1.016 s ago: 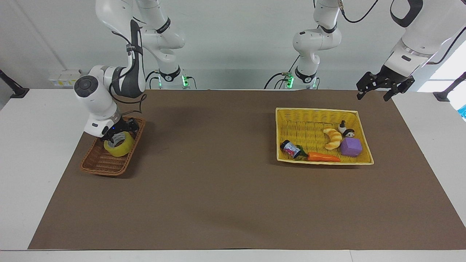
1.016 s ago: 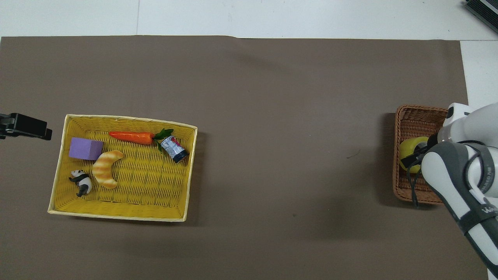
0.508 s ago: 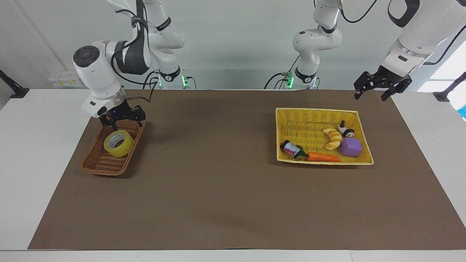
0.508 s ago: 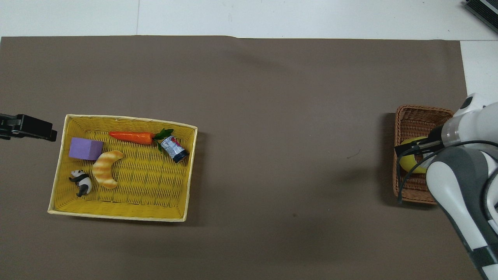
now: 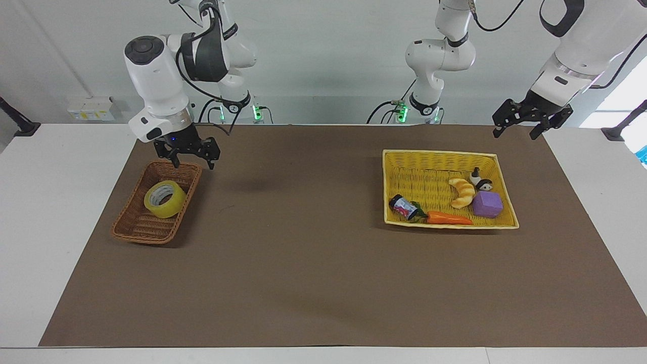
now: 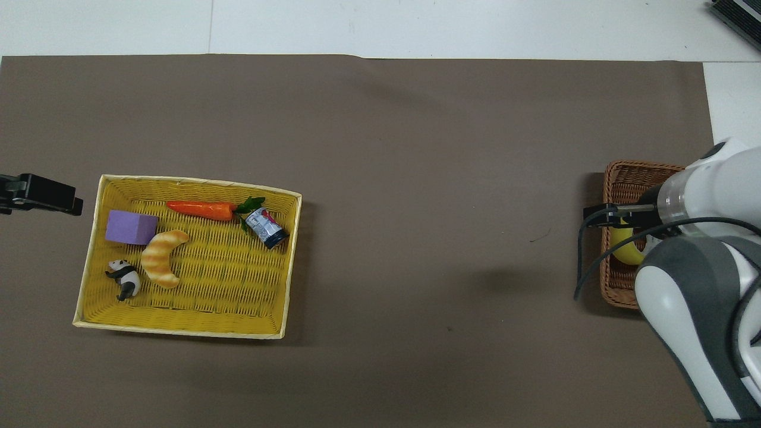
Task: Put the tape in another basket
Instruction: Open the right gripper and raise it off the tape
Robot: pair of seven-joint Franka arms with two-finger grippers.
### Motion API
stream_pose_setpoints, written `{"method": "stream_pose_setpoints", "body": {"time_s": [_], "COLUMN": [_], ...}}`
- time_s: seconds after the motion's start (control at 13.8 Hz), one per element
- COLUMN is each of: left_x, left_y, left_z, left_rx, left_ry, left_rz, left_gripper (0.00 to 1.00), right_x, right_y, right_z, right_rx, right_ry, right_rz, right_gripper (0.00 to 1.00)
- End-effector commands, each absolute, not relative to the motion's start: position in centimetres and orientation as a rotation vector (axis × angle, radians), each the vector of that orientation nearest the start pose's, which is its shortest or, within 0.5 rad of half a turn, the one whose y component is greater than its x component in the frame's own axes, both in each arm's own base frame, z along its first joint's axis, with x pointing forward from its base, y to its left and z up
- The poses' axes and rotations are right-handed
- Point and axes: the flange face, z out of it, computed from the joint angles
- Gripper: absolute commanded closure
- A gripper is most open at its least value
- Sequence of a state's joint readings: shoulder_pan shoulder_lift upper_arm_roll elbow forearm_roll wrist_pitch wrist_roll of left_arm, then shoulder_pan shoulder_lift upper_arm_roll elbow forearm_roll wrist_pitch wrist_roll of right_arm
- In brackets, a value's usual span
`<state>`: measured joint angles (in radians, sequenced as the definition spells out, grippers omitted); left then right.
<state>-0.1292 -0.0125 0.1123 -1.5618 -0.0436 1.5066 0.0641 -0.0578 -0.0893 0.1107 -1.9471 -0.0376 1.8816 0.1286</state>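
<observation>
Brown wicker basket (image 5: 155, 207) sits at the right arm's end of the table (image 5: 323, 283), on the brown mat (image 5: 313, 263). Tape (image 5: 165, 199) — yellow roll, white core — lies inside it, tilted, leaning toward the basket's robot-side half; nothing grips it.

Right gripper (image 5: 188, 154) hangs in the air near the basket, clear of the tape, fingers spread and empty. From overhead its arm covers much of the basket, and only a sliver of the tape (image 6: 624, 248) shows.

Left gripper (image 5: 528, 121) waits raised over the mat's side edge at the left arm's end, beside the yellow basket (image 5: 445, 156) — fingers apart, holding nothing.

Yellow basket contents: croissant toy (image 5: 463, 192), panda figure (image 5: 479, 180), purple block (image 5: 487, 204), carrot (image 5: 449, 218), small can (image 5: 403, 207). The carrot and can lie along the edge farthest from the robots, the can touching the carrot's leafy end.
</observation>
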Motion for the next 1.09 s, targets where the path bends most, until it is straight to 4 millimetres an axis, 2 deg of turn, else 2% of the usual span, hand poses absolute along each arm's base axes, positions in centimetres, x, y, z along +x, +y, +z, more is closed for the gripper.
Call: {"method": "stream_pose_setpoints", "body": {"time_s": [0.0,0.07,0.29,0.36,0.44,0.58,0.8,1.02], "left_x": [54.2,54.2,54.2,54.2,54.2,54.2,54.2,54.2], "left_y": [-1.3,-1.3,-1.3,-1.3,-1.3,-1.3,-1.3,-1.3], "left_z": [63.7,63.7,63.7,63.7,63.7,63.7,63.7,63.7], "left_rx": [-3.166,-3.166,-3.166,-3.166,-3.167,-3.166,-3.166,-3.166], "left_ry": [0.117,0.117,0.117,0.117,0.117,0.117,0.117,0.117], "left_rz": [0.068,0.068,0.068,0.068,0.068,0.068,0.068,0.068], "left_gripper": [0.00,0.00,0.00,0.00,0.00,0.00,0.00,0.00], "right_x": [53.8,53.7,52.9,52.8,52.7,52.3,51.8,52.5], "right_y": [3.9,3.8,3.6,3.7,3.6,3.6,5.9,5.6], "right_z": [57.3,58.6,64.6,65.9,66.4,66.0,66.0,66.9], "right_rx": [-3.169,-3.170,-3.174,-3.168,-3.170,-3.158,-3.162,-3.158], "right_ry": [0.174,0.176,0.182,0.183,0.186,0.167,0.116,0.111], "right_rz": [-0.033,-0.028,-0.041,-0.062,-0.075,-0.062,-0.080,-0.074], "right_gripper": [0.00,0.00,0.00,0.00,0.00,0.00,0.00,0.00]}}
